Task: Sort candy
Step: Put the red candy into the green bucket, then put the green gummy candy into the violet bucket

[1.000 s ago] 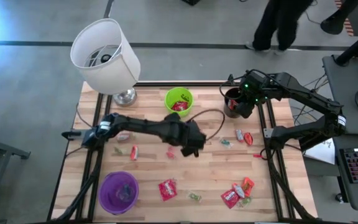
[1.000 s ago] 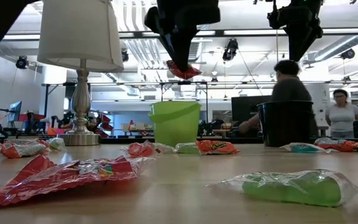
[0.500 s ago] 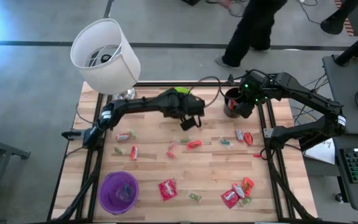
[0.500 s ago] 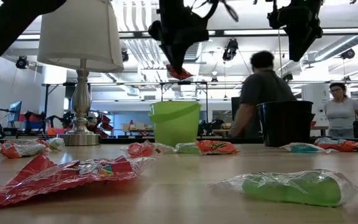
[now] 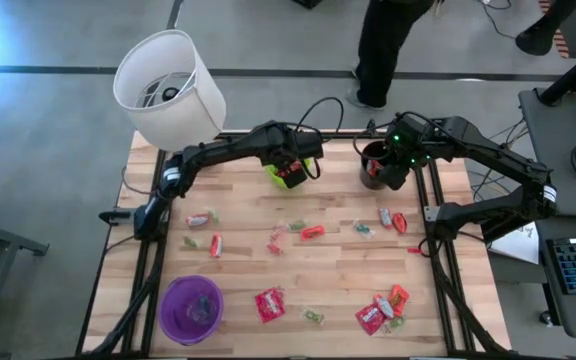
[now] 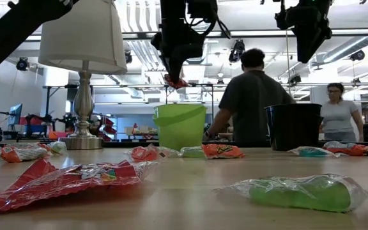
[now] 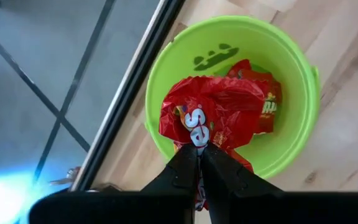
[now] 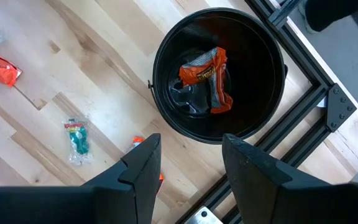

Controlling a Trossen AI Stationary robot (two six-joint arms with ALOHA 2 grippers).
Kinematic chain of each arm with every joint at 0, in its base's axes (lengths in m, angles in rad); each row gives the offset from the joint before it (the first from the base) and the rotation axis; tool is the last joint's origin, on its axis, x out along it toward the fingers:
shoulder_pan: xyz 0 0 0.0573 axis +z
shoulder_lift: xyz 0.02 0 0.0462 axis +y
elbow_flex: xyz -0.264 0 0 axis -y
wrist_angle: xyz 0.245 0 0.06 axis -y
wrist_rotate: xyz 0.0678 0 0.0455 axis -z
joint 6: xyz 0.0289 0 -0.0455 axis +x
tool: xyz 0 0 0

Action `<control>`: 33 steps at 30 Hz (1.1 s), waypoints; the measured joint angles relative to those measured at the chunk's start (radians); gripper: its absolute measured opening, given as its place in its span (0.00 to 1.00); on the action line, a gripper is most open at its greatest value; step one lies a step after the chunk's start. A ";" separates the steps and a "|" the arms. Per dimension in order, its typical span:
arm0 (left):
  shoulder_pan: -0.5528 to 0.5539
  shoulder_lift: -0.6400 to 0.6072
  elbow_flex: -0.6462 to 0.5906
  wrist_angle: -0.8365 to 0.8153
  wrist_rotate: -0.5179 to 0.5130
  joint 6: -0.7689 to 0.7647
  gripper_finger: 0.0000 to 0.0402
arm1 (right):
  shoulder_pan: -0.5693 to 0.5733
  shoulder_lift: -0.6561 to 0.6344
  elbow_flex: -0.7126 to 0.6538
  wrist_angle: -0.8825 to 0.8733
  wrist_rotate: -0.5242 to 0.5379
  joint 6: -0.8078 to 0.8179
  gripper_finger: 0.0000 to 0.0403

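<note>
My left gripper [image 7: 199, 163] is shut on a red flat candy packet [image 7: 213, 112] and hangs over the green cup [image 7: 291, 68], which stands near the table's far edge [image 5: 288, 152]. In the low view the packet [image 6: 176, 82] dangles above the cup [image 6: 179, 126]. The cup holds another red-orange packet [image 7: 267, 102]. My right gripper [image 8: 191, 163] is open and hovers above the black cup [image 8: 160, 68], which holds an orange packet [image 8: 207, 78]. More candy [image 5: 312, 231] lies scattered on the wood. My left gripper pinches the red packet by the edge nearest the fingers [image 7: 197, 135], between its two fingertips, coming from above and pointing down. The packet is lifted clear and hangs crumpled below the fingers, over the green cup's mouth.
A lamp [image 5: 168, 90] stands at the far left corner, and a purple cup [image 5: 191, 307] at the near left. Red packets [image 5: 268, 303] and mixed sweets [image 5: 378, 312] lie along the near side, small pieces [image 5: 200, 218] at the left. People stand beyond the table [image 6: 248, 96].
My left gripper has carried the red packet from over the table's middle toward the far edge and slightly left, and now stands over the green cup. The packet stays lifted in the shut fingers. A person has walked past behind the table.
</note>
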 joint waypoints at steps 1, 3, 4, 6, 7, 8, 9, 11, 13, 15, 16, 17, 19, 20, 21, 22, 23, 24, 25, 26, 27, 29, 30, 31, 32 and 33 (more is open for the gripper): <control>0.004 0.000 0.000 0.003 0.000 0.014 0.00 | 0.000 0.000 0.000 0.000 0.000 0.000 0.41; 0.016 0.000 0.003 0.007 0.001 0.036 0.02 | 0.000 0.000 0.000 0.000 0.000 0.000 0.41; 0.023 0.000 0.003 0.011 0.002 0.044 0.03 | 0.000 0.000 0.000 0.000 0.000 0.000 0.41; 0.039 0.000 0.003 0.016 0.002 0.048 0.05 | 0.000 0.000 0.000 0.000 0.000 0.000 0.41; 0.046 0.000 0.003 0.018 0.002 0.049 0.07 | 0.000 0.000 0.000 0.000 0.000 0.000 0.41; 0.053 0.000 0.002 0.017 0.002 0.055 0.08 | 0.000 0.000 0.000 0.000 0.000 0.001 0.41; 0.059 0.000 0.002 0.017 0.001 0.065 0.10 | 0.000 0.000 0.000 0.000 0.000 0.001 0.41; 0.069 0.000 0.002 0.018 0.000 0.089 0.14 | 0.000 0.000 0.000 0.000 0.000 0.001 0.41; 0.076 -0.001 0.002 0.018 0.000 0.110 0.19 | 0.000 0.000 0.000 0.000 0.000 0.001 0.41; 0.079 0.000 0.002 0.017 0.001 0.132 0.23 | 0.000 0.000 0.000 0.000 0.000 0.001 0.41; 0.080 -0.001 0.002 0.017 0.001 0.143 0.25 | 0.000 0.000 0.000 0.000 0.000 0.001 0.41; 0.080 0.000 0.002 0.016 0.000 0.148 0.27 | 0.000 0.000 0.000 0.000 0.000 0.001 0.41; 0.080 0.000 0.012 -0.011 0.008 0.149 0.30 | 0.000 0.000 0.000 0.000 0.000 0.001 0.41; 0.078 0.000 0.019 -0.026 0.023 0.150 0.31 | 0.000 0.000 0.000 0.000 0.000 0.001 0.41; 0.077 -0.001 0.026 -0.036 0.045 0.151 0.32 | 0.000 0.000 0.000 0.000 0.000 0.001 0.41; 0.075 -0.001 0.036 -0.052 0.076 0.150 0.32 | 0.000 0.000 0.000 0.000 0.000 0.001 0.41; 0.073 -0.001 0.047 -0.072 0.112 0.150 0.33 | 0.000 0.000 0.000 0.000 0.000 0.001 0.41; 0.070 -0.002 0.057 -0.093 0.152 0.149 0.33 | 0.000 0.000 0.000 0.000 0.000 0.001 0.41; 0.067 -0.002 0.065 -0.103 0.192 0.146 0.33 | 0.000 0.000 0.000 0.000 0.000 0.001 0.41; 0.063 -0.004 0.069 -0.107 0.231 0.145 0.33 | 0.000 0.000 0.000 0.000 0.000 0.001 0.41; 0.057 -0.008 0.069 -0.110 0.268 0.143 0.33 | 0.000 0.000 0.000 0.000 0.000 0.001 0.41; 0.039 -0.016 0.066 -0.111 0.325 0.142 0.33 | 0.000 0.000 0.000 0.000 0.000 0.001 0.41; 0.027 -0.019 0.064 -0.113 0.340 0.145 0.33 | 0.000 0.000 0.000 0.000 0.000 0.001 0.41; 0.013 -0.021 0.063 -0.113 0.343 0.149 0.33 | 0.000 0.000 0.000 0.000 0.000 0.001 0.41; 0.001 -0.024 0.063 -0.113 0.342 0.153 0.33 | 0.000 0.000 0.000 0.000 0.000 0.001 0.41; -0.010 -0.027 0.063 -0.113 0.343 0.154 0.33 | 0.000 0.000 0.000 0.001 0.000 0.001 0.41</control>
